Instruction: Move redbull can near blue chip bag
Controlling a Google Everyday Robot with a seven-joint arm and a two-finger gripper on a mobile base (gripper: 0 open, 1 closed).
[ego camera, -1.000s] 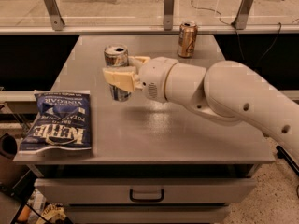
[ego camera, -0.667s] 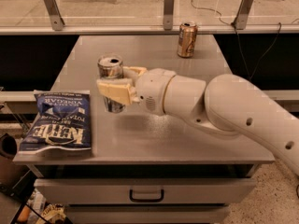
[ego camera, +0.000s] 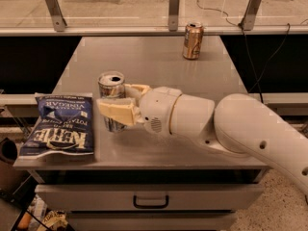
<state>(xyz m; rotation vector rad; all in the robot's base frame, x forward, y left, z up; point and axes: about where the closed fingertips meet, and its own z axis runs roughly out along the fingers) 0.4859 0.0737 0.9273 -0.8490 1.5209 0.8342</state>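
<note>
Camera view: hand (ego camera: 115, 99) sits over the left front of the bench (ego camera: 144, 61), its cream fingers (ego camera: 118, 112) pinching the redbull can (ego camera: 110, 86) from front and back. The can is upright, open top showing. Can't tell whether its base touches the bench. It's just right of the blue chip bag (ego camera: 60, 124), which lies flat at the front left corner, with a narrow gap between them. A gold can (ego camera: 193, 41) stands well apart at the back right.
</note>
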